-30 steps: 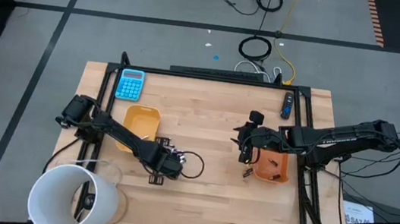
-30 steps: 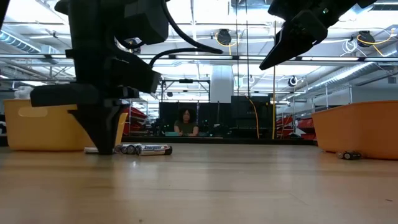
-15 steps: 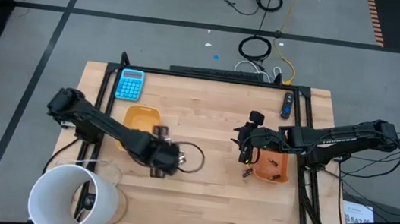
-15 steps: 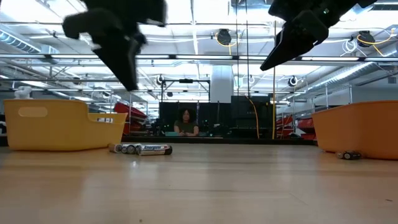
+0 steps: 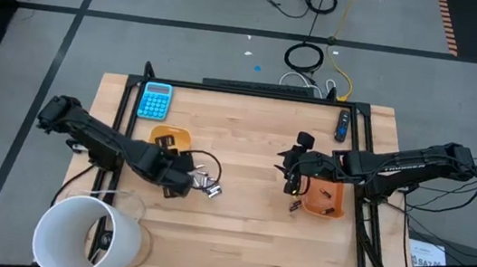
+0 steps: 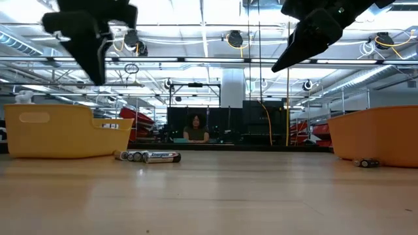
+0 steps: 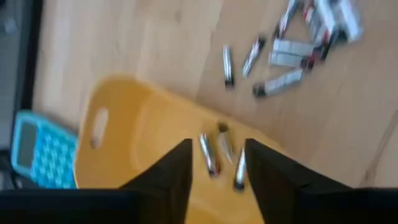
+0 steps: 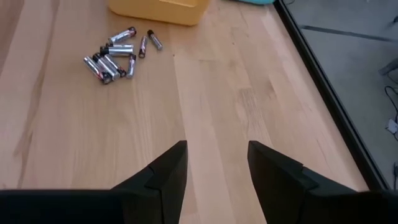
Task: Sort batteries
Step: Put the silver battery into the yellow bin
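My left gripper (image 7: 217,144) is open and hangs over the left orange tray (image 7: 137,137), where three batteries (image 7: 221,155) lie on the floor of the tray below its fingers. In the high view it (image 5: 166,150) covers the tray's near part (image 5: 170,134). A loose pile of silvery and dark batteries (image 5: 207,185) lies flat on the wood just right of that tray, also seen as the pile (image 8: 112,56). My right gripper (image 8: 217,146) is open and held above the table beside the right orange tray (image 5: 326,199), touching nothing. One battery (image 6: 367,162) lies against that tray's foot.
A blue calculator (image 5: 155,100) lies at the table's far left, beyond the left tray. A big white bucket (image 5: 84,238) stands at the near left corner. A dark handset (image 5: 343,124) sits on the wood at the far right, just inside the rail. A person (image 6: 194,127) sits in the room behind.
My left gripper rose from the battery pile on the table and swung toward the table's left and far side, ending above the left orange tray. The pile it had covered now shows on the wood. My right arm kept still.
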Tool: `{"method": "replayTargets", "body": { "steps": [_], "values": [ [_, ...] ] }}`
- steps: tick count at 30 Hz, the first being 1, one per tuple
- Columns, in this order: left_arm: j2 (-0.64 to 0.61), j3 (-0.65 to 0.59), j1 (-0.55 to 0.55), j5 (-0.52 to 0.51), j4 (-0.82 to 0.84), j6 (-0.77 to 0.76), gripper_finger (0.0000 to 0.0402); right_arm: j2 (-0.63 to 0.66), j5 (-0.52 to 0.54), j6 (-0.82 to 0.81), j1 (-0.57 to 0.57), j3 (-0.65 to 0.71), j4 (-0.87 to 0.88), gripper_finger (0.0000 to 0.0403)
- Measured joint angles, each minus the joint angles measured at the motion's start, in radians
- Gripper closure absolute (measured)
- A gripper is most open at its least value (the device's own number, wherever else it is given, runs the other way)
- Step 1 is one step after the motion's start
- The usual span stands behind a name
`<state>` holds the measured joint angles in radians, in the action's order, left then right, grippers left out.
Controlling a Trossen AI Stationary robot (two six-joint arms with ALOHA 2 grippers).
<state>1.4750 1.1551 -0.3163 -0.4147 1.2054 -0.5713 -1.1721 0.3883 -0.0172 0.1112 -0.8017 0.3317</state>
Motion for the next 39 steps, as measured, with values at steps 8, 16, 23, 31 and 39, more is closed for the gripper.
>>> {"method": "replayTargets", "body": {
  "steps": [8,16,23,31,39],
  "values": [
    [0.043,0.022,0.036,0.034,-0.176,0.169,0.0210,0.000,-0.002,0.000,0.000,0.000,-0.013,0.0243],
    [0.245,0.022,0.043,0.225,-0.246,0.429,0.0209,0.000,-0.032,0.000,0.000,0.000,-0.012,0.0243],
    [0.338,0.022,0.057,0.232,-0.283,0.579,0.0229,0.000,-0.050,0.001,0.000,0.000,-0.012,0.0243],
    [0.371,0.013,0.101,0.237,-0.286,0.642,0.0240,0.000,-0.050,0.003,0.000,0.000,-0.012,0.0243],
    [0.371,-0.045,0.161,0.302,-0.356,0.730,0.0243,0.000,-0.050,0.007,0.000,0.000,-0.009,0.0243]
  ]
}}
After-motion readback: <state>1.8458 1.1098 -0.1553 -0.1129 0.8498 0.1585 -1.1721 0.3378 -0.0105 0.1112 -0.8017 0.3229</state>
